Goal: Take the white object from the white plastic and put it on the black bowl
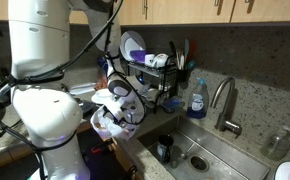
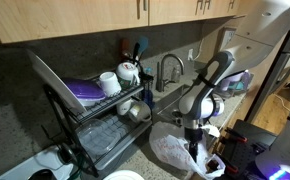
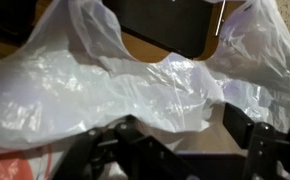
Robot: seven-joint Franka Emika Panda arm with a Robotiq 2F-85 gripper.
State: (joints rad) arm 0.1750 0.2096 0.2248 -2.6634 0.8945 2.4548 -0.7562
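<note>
Seeing gripper (image 3: 183, 128) with jaws spread wide, clamping nothing, reaching into plastic bag (image 3: 135, 80). Not spotting white object anywhere; guessing at it hiding under the creased film. Judging task as barely underway: picking, carrying and dropping all remaining. Not making out black bowl either, dark patch past bag being too vague to call. Expecting loose film to be fouling a clean grab. Further out, noting dish rack (image 2: 95, 125) near bag, sink (image 1: 230, 150) and faucet (image 1: 225, 100) beyond.
</note>
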